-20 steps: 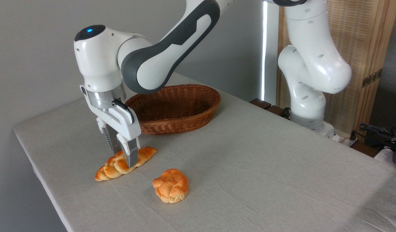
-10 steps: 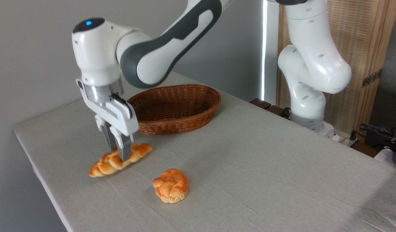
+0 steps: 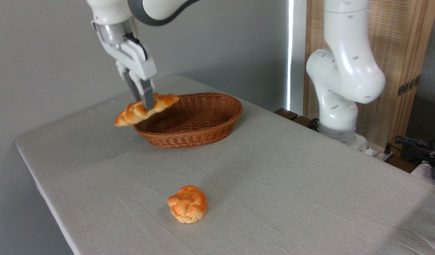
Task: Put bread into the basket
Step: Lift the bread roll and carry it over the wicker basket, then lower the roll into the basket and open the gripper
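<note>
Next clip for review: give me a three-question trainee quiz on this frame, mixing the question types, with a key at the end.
1. True or false: the braided loaf lies on the table.
2. Which item rests on the cloth nearest the camera? A) the round knotted bun B) the wicker basket C) a knife
3. Fill in: the gripper has its jaws closed on the loaf near its ____, by the basket's left rim.

Key
1. False; it hangs in the air, tilted, its left end lower.
2. A
3. middle
</note>
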Motion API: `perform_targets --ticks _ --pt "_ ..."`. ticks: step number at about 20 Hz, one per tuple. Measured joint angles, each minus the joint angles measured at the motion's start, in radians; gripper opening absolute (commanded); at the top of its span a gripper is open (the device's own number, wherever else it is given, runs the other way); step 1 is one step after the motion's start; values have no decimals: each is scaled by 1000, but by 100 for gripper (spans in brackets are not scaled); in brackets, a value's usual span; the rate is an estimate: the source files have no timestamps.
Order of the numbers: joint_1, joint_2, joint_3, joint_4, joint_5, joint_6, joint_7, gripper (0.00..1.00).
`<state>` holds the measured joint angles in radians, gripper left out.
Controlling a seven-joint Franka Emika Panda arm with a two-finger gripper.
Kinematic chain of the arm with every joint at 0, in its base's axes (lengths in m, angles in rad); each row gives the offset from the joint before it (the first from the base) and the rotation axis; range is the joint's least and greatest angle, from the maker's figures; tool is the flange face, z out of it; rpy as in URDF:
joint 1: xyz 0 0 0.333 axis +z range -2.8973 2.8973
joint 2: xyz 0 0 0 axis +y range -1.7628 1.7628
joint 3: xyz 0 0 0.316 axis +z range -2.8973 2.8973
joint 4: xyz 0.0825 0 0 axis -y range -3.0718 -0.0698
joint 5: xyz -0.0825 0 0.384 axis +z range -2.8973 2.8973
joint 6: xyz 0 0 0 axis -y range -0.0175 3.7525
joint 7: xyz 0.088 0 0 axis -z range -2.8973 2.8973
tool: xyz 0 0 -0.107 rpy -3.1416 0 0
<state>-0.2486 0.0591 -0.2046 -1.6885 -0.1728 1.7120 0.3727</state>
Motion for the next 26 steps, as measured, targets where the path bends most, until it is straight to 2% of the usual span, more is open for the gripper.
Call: perform_targets --ticks 4,6,7,9,12,26 --pt "-12 -6 -138 -74 0 -7 -88 47" --pt "-16 -5 -172 -119 1 -5 -99 48" --pt "-17 -4 -179 -146 1 -5 -99 52" --pt "-15 -3 -178 -171 1 -5 -99 78" --pt "-12 1 -177 -191 1 3 -99 100" --pt "-8 8 -169 -192 2 40 -99 100"
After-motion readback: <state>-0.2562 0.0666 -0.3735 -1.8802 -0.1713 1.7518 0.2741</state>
